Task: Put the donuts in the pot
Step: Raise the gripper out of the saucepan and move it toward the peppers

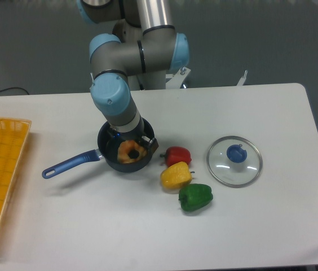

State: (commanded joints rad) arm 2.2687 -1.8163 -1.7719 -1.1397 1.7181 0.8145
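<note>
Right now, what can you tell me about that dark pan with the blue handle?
The pan is a small round saucepan, dark navy to black, with a long blue handle pointing left and slightly toward the camera. It looks like coated metal. It sits upright on the white table, just left of the red pepper. An orange-tan donut with a centre hole shows inside it. The robot's gripper hangs right over the pan, hiding its back rim; whether it touches the pan or donut is unclear.

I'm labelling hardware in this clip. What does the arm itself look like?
A silver-grey tubular arm with rounded light-blue joint caps and dark rings at the joints. Its wrist ends in a black gripper above the dark saucepan; the jaws are too hidden to describe. No cables or markings show.
</note>
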